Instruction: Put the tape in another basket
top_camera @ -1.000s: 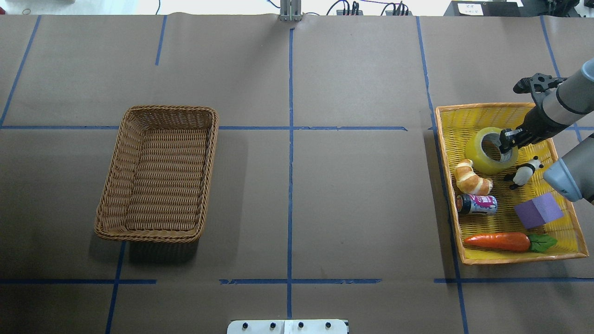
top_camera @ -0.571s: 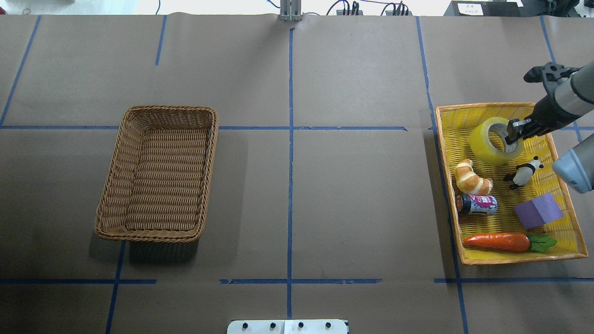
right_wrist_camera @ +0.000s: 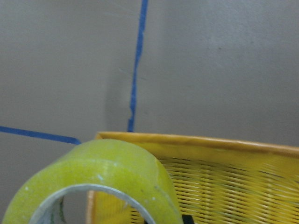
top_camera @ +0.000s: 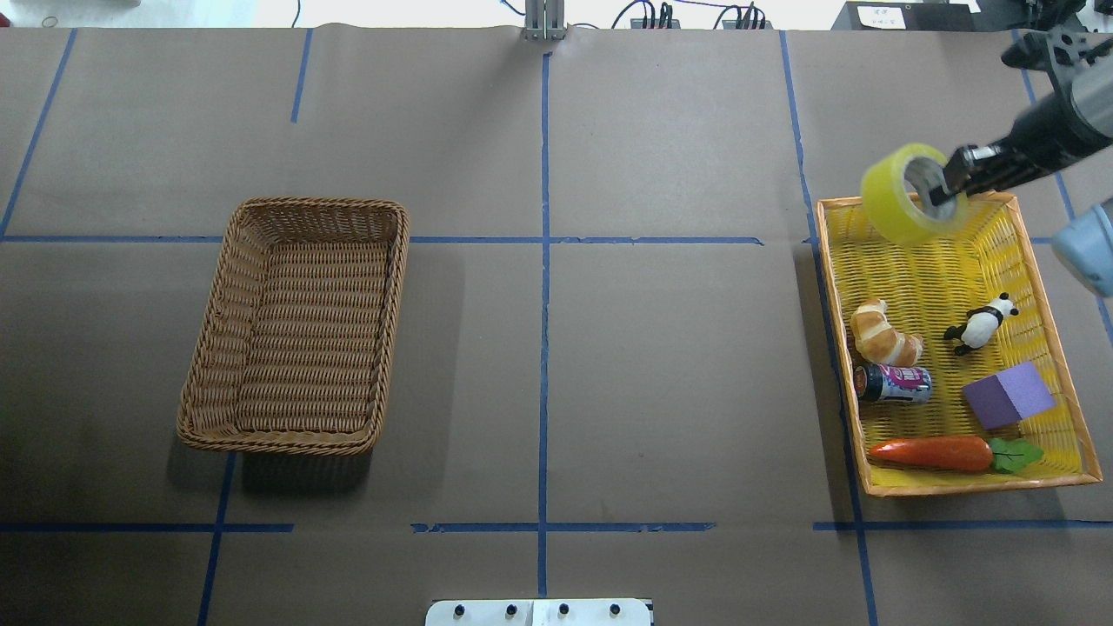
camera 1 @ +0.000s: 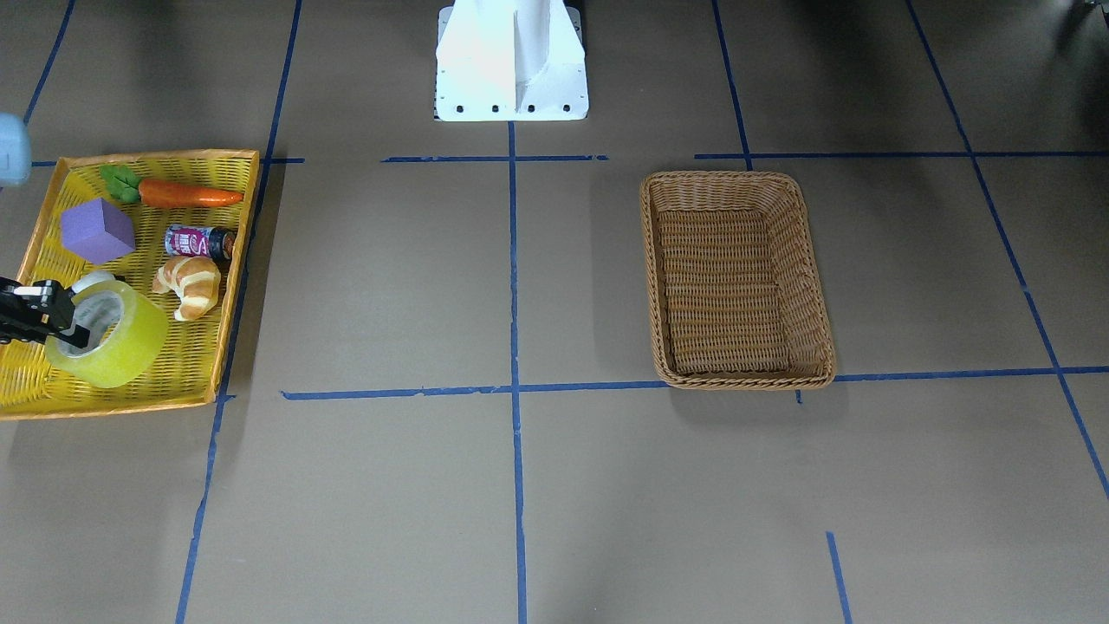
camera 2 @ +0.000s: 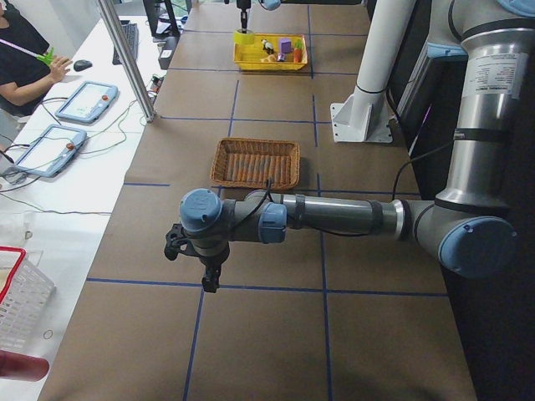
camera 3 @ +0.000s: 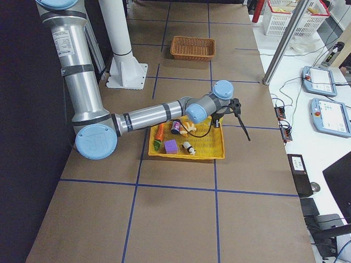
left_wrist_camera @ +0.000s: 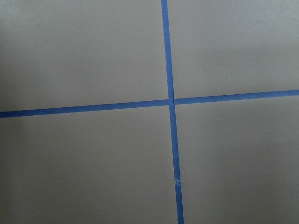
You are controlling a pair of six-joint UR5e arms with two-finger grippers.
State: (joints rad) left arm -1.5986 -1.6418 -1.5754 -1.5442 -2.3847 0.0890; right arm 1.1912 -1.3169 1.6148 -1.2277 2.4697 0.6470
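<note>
A brown paper-covered table (top_camera: 661, 365) marked with blue tape lines fills the overhead view. Left of centre sits the deep brown wicker basket (top_camera: 393, 330), with nothing in it. At the right edge lies a flat yellow woven tray (top_camera: 922, 269) with an orange rim. The right gripper (top_camera: 948, 183) enters from the upper right, its fingers closed on the wall of the tape (top_camera: 891, 213), one inside the core and one outside. A second ago the yellow-green roll lay in the tray's upper part beside the panda; now it hangs in the air, tilted, over the tray's top rim. The pick-up therefore looks done, and the carry across the table to the basket, well apart at the left, remains. The left gripper (camera 2: 207, 271) shows only in the left side view, hovering low over bare table; whether it is open cannot be told. Left in the tray, from larger to smaller, are a carrot (top_camera: 935, 453), a purple block (top_camera: 1009, 394), a croissant (top_camera: 885, 333), a can (top_camera: 896, 383) on its side and a panda figure (top_camera: 981, 323).
</note>
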